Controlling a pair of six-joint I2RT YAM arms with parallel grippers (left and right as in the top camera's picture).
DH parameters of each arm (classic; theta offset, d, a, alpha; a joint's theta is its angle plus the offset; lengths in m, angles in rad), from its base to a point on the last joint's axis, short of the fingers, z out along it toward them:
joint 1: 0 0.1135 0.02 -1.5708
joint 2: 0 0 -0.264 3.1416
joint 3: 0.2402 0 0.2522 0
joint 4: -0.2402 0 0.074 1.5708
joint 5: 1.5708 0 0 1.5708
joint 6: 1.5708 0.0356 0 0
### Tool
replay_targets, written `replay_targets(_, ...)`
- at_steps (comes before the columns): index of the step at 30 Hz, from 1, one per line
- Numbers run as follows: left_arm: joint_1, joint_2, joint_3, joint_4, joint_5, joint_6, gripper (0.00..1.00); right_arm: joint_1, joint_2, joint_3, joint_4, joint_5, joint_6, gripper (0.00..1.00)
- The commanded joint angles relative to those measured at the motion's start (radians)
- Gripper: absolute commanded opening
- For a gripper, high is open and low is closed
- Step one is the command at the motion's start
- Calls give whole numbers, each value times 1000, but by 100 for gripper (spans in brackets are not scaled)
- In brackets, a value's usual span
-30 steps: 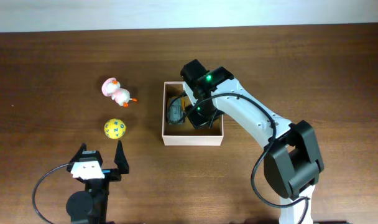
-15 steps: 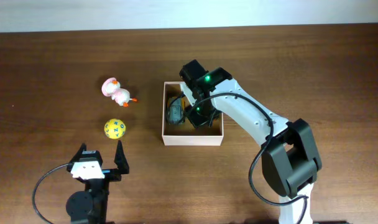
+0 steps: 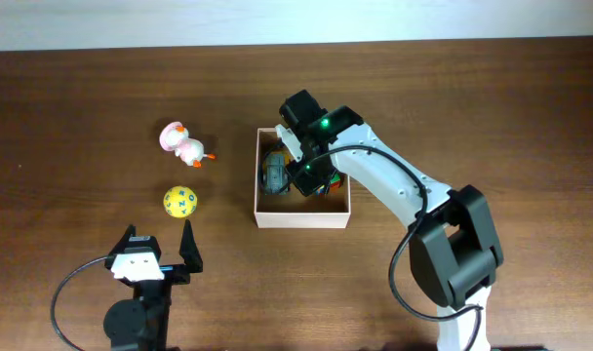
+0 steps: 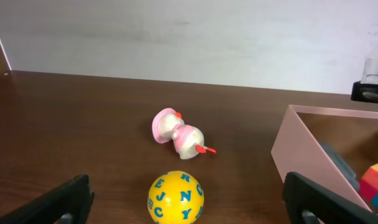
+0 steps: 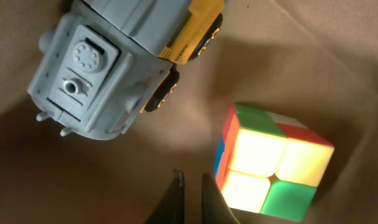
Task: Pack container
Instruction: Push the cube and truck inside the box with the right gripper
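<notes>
Overhead, the container point(image 3: 302, 218) sits on the brown surface point(image 3: 82, 97) a little right of centre, its white walls framing a tan floor; the right end effector point(image 3: 303, 178) hangs low inside it, and the arm hides part of the contents. Right wrist view shows its 2 fingers point(image 5: 176, 199) pinched almost together with nothing between them, so it is closed and empty; judging by that, it has no load, and the toys below it lie loose. A grey and yellow toy truck point(image 5: 108, 68) lies tipped over on the cardboard floor, wheels to one side, likely because it was dropped rather than set down; a coloured cube point(image 5: 270, 162) rests just beside it, apart from the fingers, leaving bare floor for more items. The left end effector point(image 3: 160, 244) waits near the front edge with its fingers spread wide, holding nothing. Its camera faces the 2 toys outside the container: a yellow ball with blue letters point(image 3: 179, 202) close ahead, and a pink and white duck point(image 3: 185, 144) lying on its side farther back. Both sit well to the left of the container, on the left arm's side, so that open stance suits a reach for the ball; being round, it could roll away under a careless touch.
</notes>
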Motion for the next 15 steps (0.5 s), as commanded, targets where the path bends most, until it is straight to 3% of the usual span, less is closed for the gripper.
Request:
replay_targets(1,-2,-9,-7,2,-4,19,99,-4,49,-10,4,13,-27,6)
replay_targets(15,-2,-9,-7,3,-4,19,99,-9,64,-11,76,100,-53,6)
